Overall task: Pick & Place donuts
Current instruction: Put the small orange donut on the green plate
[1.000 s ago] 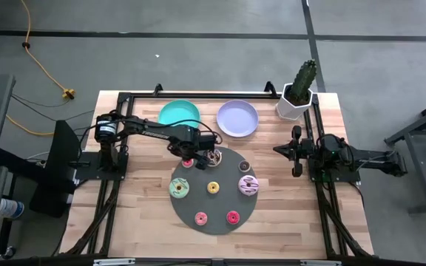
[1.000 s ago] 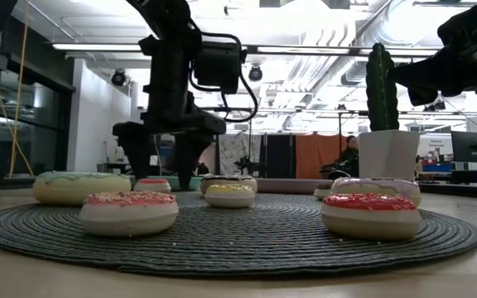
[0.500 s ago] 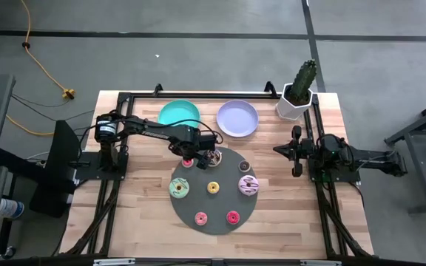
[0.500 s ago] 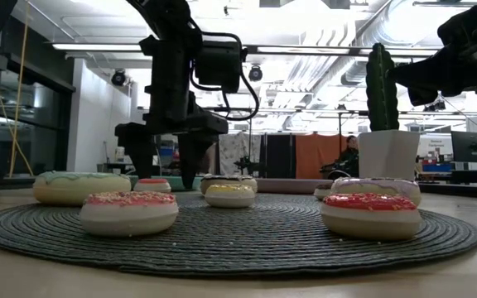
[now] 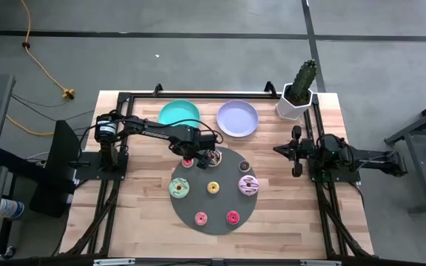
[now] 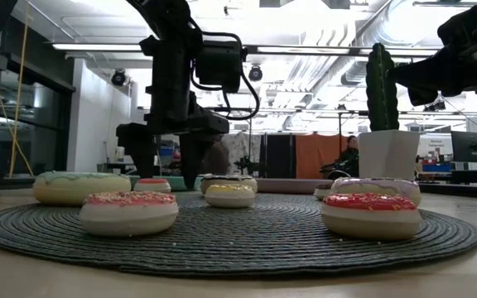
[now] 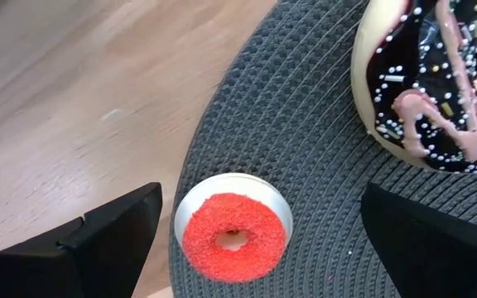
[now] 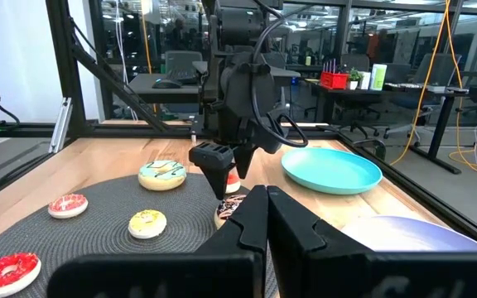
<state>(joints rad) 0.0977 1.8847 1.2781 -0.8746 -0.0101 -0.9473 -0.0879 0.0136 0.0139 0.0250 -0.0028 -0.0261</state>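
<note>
Several donuts lie on a dark grey round mat [image 5: 224,203]. My left gripper [image 7: 259,248] points down, open, over a small red donut [image 7: 234,238] at the mat's far left rim. One finger stands on each side of this donut [image 6: 152,185], clear of it. A chocolate-sprinkled donut [image 7: 429,91] lies just beside it. Also on the mat are a green-iced donut [image 5: 179,188], a yellow one [image 5: 213,188], a pink-striped one [image 5: 248,185] and a small brown one [image 5: 245,166]. My right gripper [image 8: 265,217] waits level and shut at the table's right side.
A teal plate [image 5: 178,113] and a lilac plate [image 5: 237,118] sit at the table's far edge, behind the mat. A cactus in a white pot [image 5: 298,94] stands at the far right corner. A pink donut [image 5: 200,219] and a red donut [image 5: 232,217] lie near the mat's near rim.
</note>
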